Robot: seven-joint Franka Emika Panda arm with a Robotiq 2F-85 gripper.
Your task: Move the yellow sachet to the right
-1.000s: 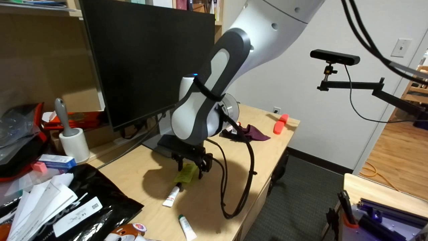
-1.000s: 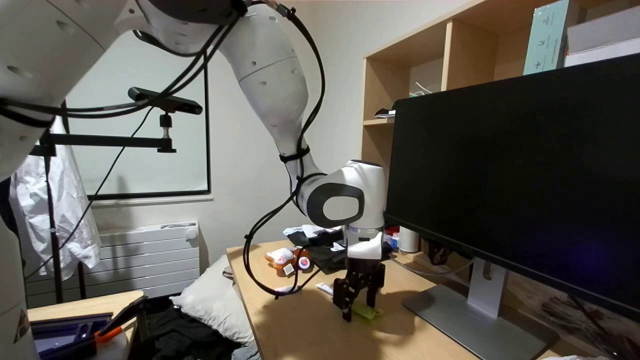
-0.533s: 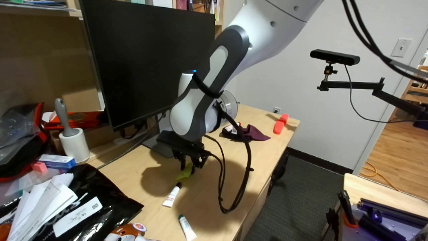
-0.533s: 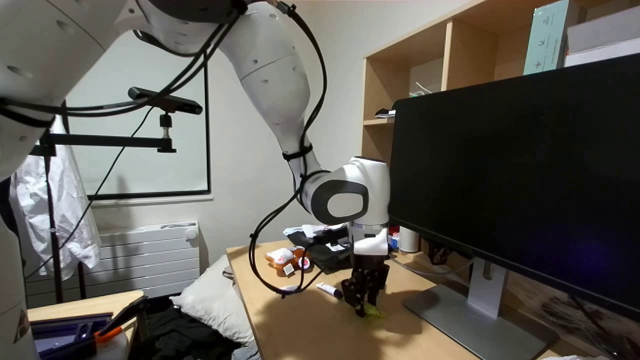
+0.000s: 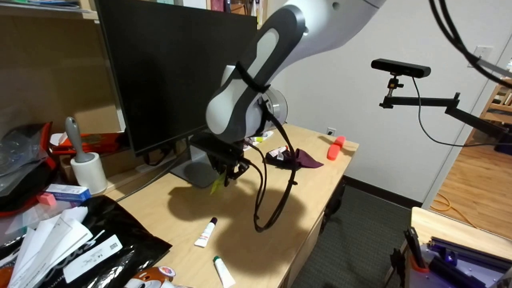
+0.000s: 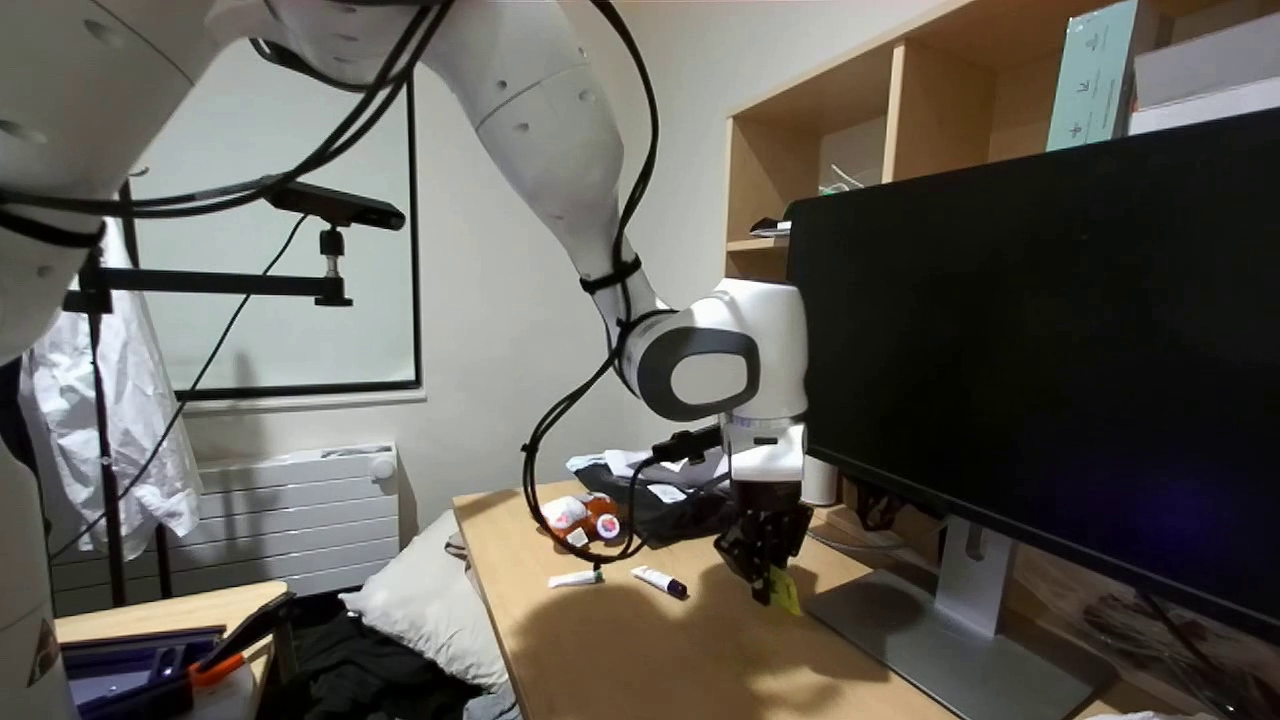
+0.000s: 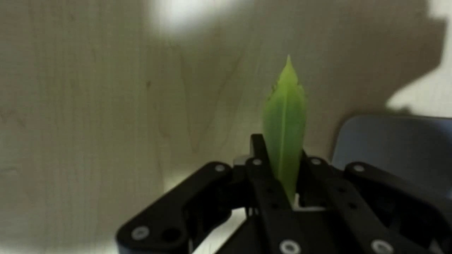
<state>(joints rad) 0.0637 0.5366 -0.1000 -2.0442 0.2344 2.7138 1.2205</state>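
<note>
A pale wooden desk (image 5: 192, 262) stretched below me in both exterior views, my dark shadow (image 5: 248, 248) cast over its middle. Near each other but not touching, a dark-capped white tube (image 5: 204, 236) and a green-capped white tube (image 5: 225, 274) lay on the surface. A glossy black plastic bag (image 5: 140, 240) sprawled toward one end, a brown-and-white plush toy (image 6: 565, 513) just beside it. A grey monitor base (image 6: 950, 655) stood flat toward the back, its rounded corner and the desk's wood grain also showing in my wrist view. Toward the opposite end, in an exterior view, a bunched dark purple cloth (image 5: 306, 159) and, near the desk's edge, a long red object (image 5: 336, 148) rested.
</note>
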